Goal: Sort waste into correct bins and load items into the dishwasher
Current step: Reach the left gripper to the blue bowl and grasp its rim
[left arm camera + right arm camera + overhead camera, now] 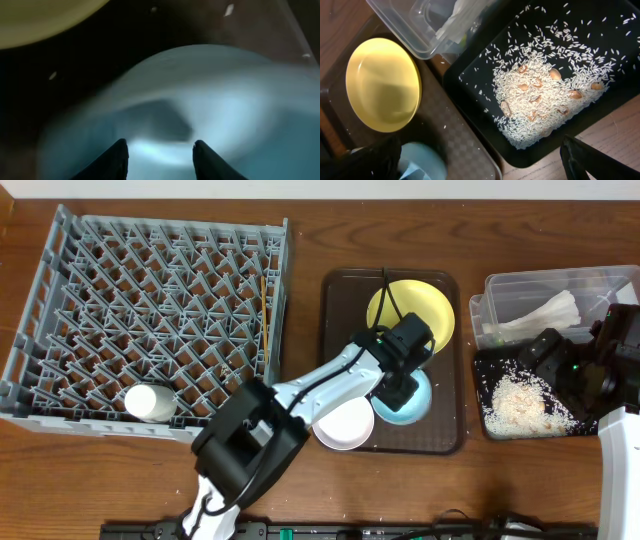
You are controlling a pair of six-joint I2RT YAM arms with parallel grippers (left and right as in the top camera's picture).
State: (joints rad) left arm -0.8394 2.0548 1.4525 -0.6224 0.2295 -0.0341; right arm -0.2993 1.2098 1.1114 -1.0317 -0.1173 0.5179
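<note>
Yellow plate beside light blue bowl

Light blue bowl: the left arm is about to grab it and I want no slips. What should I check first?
1. Left gripper open: ok.
2. Gripper over the small light blue bowl: ok.
3. Bowl rim between the fingers: cannot tell, view blurred.
4. Bowl empty: ok.
5. Free pegs in the large grey plastic dish rack: ok.
6. Right arm clear of the way there: ok, over the glossy black tray.
</note>
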